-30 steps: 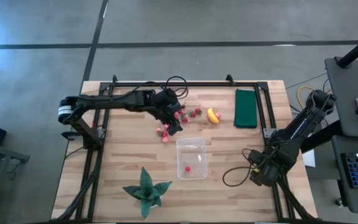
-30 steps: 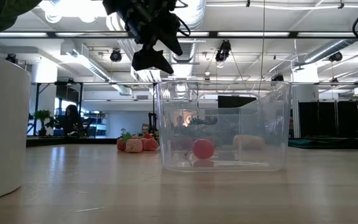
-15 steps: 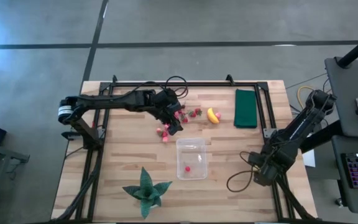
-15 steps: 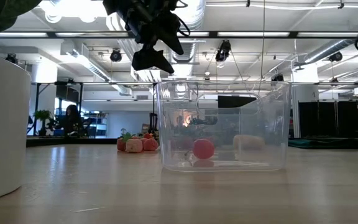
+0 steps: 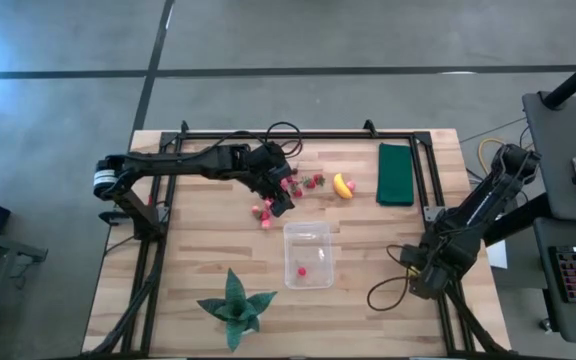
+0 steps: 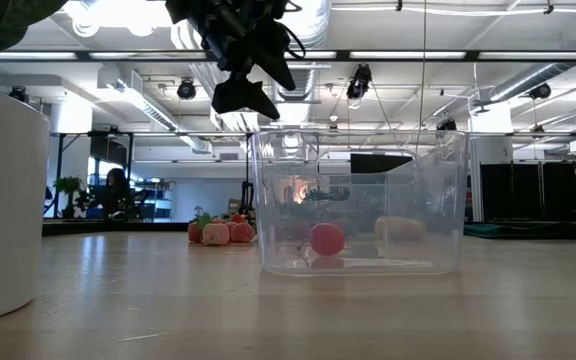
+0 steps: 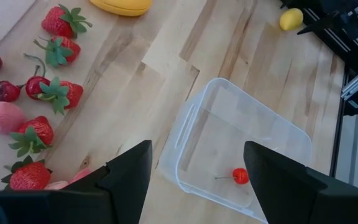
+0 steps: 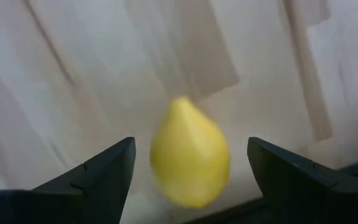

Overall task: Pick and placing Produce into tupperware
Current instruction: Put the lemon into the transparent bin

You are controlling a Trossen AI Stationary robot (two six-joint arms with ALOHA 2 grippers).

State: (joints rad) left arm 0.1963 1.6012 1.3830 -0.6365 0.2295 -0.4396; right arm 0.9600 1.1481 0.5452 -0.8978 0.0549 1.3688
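1. Tupperware: clear rectangular container just below the table's centre in the high view. It holds one small red piece near its 6 o'clock end.
2. Strawberries: a loose cluster of red and pink pieces on the wood at about 11 o'clock from the container, apart from it.
3. Banana: lies at about 1 o'clock from the container, just beside a dark green flat rectangle.
4. Lemon: rests on the wood between the open fingers of the right gripper, at 3 o'clock from the container; contact not seen.
5. Left gripper: held above the strawberry cluster, jaws wide, nothing between them.
6. Green plant: stands at 7 o'clock from the container.
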